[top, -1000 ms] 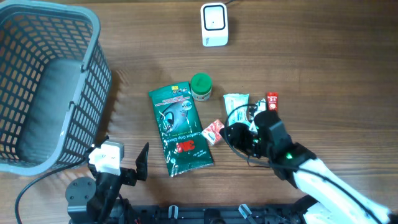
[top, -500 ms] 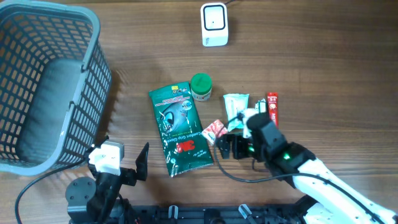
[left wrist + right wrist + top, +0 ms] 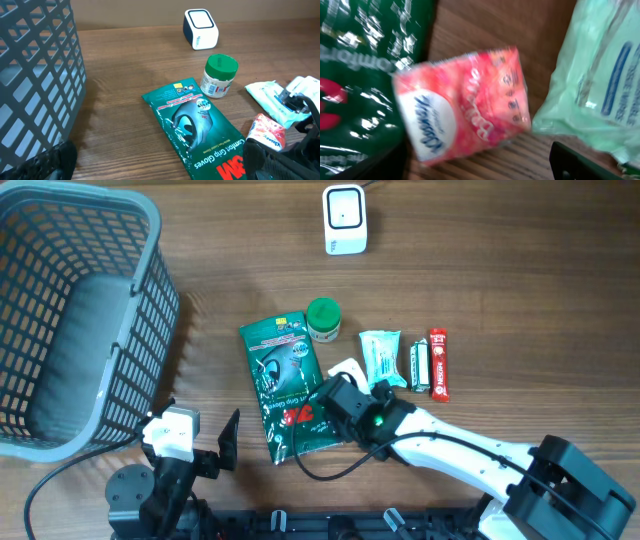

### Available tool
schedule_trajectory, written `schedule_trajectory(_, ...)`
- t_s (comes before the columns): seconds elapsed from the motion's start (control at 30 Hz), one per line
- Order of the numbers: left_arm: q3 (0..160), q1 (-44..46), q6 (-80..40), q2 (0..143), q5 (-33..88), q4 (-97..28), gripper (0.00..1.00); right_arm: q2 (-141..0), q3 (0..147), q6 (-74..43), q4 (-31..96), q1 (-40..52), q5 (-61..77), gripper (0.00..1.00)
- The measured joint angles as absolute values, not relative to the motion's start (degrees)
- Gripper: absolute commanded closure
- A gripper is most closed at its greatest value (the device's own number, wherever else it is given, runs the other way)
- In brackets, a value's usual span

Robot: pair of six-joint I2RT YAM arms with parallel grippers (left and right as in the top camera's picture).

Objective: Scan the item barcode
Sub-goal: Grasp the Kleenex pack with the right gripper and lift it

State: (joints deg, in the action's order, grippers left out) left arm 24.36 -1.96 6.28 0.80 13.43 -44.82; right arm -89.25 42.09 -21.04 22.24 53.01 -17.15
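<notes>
**Red sachet [image 3: 465, 102] under the right hand [image 3: 335, 393]**

The hand was spread and empty, the sachet flat on the surface directly beneath it. Grasping seemed the step in hand; next: descend, clench, lift it toward the scanner [image 3: 344, 218] well ahead.

Your right arm [image 3: 470, 455] stretches low from the near-right table edge to the green glove packet [image 3: 290, 385], with the wrist pitched down. Its right gripper [image 3: 335, 395] sits at that packet's right edge, jaws spread wide and clamping nothing. One dark finger [image 3: 585, 162] shows in the wrist view's lower right corner. Your left arm [image 3: 160, 490] is folded near the packet's near-left corner. The left gripper [image 3: 200, 442] is fully spread and empty.
</notes>
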Motion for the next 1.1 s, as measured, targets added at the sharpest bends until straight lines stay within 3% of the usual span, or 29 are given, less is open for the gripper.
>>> schedule_trajectory(0.37,24.36,-1.96,6.28,0.8,13.43,-44.8,0.0,-93.54,45.91,-15.7,22.76,57.01,-23.03,0.24)
schedule_trajectory(0.47,24.36,-1.96,6.28,0.8,13.43,-44.8,0.0,-97.25,46.98,-14.55,21.12,57.1,-23.05,0.43)
schedule_trajectory(0.5,24.36,-1.96,6.28,0.8,13.43,-44.82,0.0,-98.24,47.7,-13.96,20.8,57.12,-23.07,0.53)
schedule_trajectory(0.53,24.36,-1.96,6.28,0.8,13.43,-44.8,0.0,-98.85,48.18,-13.74,20.73,57.12,-23.11,0.71)
schedule_trajectory(0.57,24.36,-1.96,6.28,0.8,13.43,-44.8,0.0,-99.29,48.53,-13.34,20.73,57.12,-23.18,0.83)
schedule_trajectory(0.63,24.36,-1.96,6.28,0.8,13.43,-44.82,0.0,-99.55,49.19,-12.8,21.39,57.23,-23.77,0.95)
schedule_trajectory(0.93,24.36,-1.96,6.28,0.8,13.43,-44.82,0.0,-99.13,50.98,-13.87,22.9,57.21,-23.77,0.96)
schedule_trajectory(1.1,24.36,-1.96,6.28,0.8,13.43,-44.82,0.0,-82.52,51.35,-13.74,22.87,57.21,-22.74,0.96)
